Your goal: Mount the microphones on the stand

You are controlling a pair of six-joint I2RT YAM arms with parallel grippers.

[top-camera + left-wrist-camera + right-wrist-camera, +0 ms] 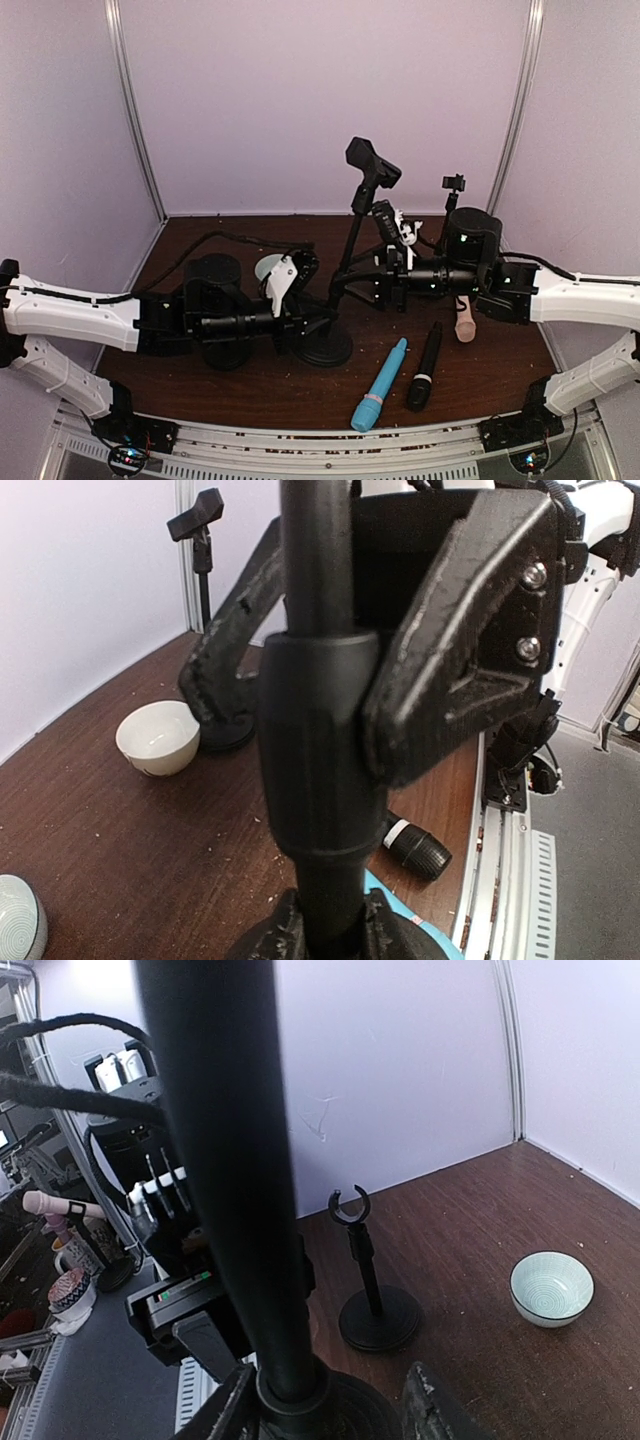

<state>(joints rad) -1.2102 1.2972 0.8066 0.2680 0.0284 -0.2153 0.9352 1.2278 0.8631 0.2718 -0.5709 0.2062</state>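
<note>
Right arm (560,295) partly hides the cream-beige microphone (465,325); left claw (330,700) grips stand (328,348).

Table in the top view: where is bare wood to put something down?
Free: the table near edge, left of the light blue microphone; also the corner right of the black microphone. Crowded: around the stand and the cream microphone.

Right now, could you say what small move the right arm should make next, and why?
Probably close the right gripper on the stand's pole, above the left gripper: its jaws are open, the left gripper clamps the stand low, no microphone is mounted.
</note>
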